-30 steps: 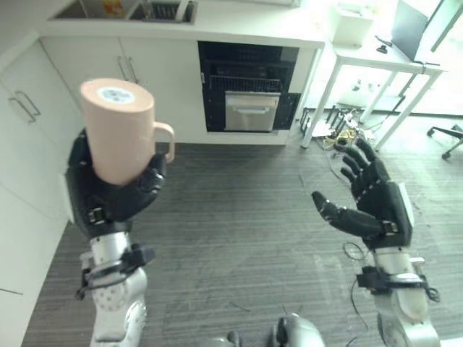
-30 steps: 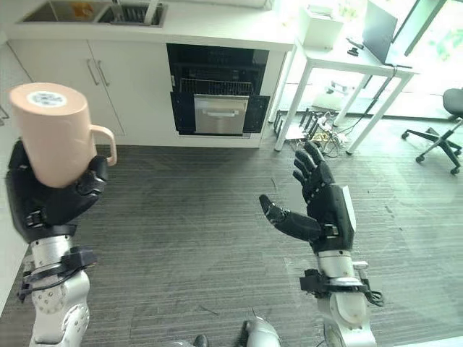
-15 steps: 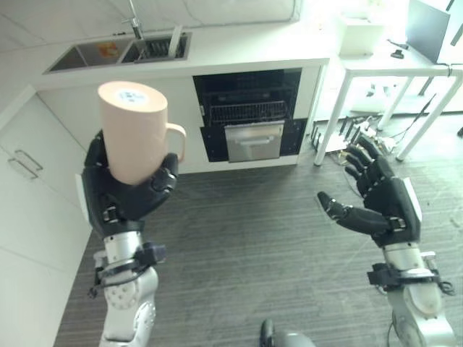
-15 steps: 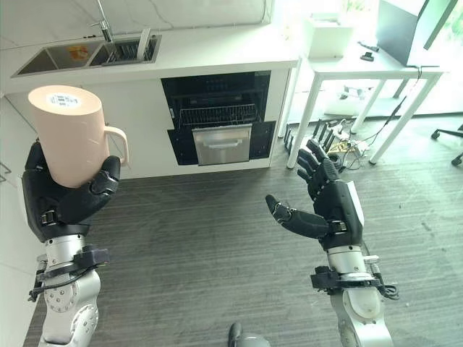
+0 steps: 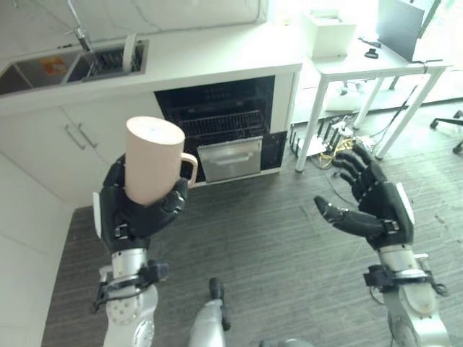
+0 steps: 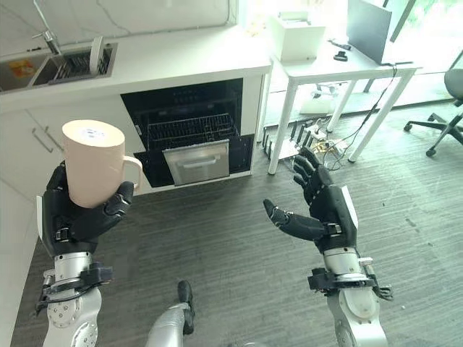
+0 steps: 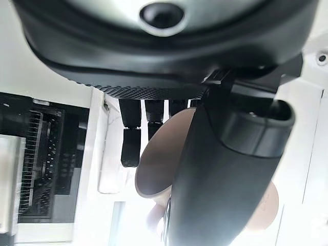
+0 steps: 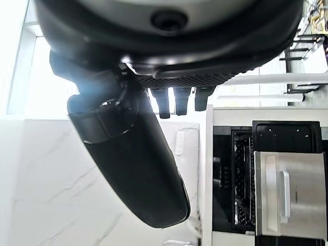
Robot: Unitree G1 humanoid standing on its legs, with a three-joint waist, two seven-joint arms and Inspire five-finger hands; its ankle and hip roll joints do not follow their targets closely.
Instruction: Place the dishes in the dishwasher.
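Note:
My left hand (image 5: 137,210) is shut on a tall peach mug (image 5: 153,160) held upside down, its base up and its handle toward the dishwasher; the left wrist view shows the mug (image 7: 164,159) inside the curled fingers (image 7: 131,138). The dishwasher (image 5: 221,123) stands open under the white counter ahead, with a wire rack (image 5: 221,124) partly pulled out and a steel front panel (image 5: 229,157) below it. My right hand (image 5: 369,210) floats open at the right with nothing in it, its thumb (image 8: 136,154) and fingers straight.
A white counter (image 5: 202,54) with a steel sink (image 5: 72,65) runs along the back. White cabinets (image 5: 79,144) stand at the left. A white desk (image 5: 376,69) with a box, cables underneath and an office chair (image 6: 445,108) are at the right. Grey floor (image 5: 268,238) lies between me and the dishwasher.
The camera has swung, so the dishwasher now sits nearer the centre and closer. My left hand with the mug is lower in the picture. The right hand keeps its open pose.

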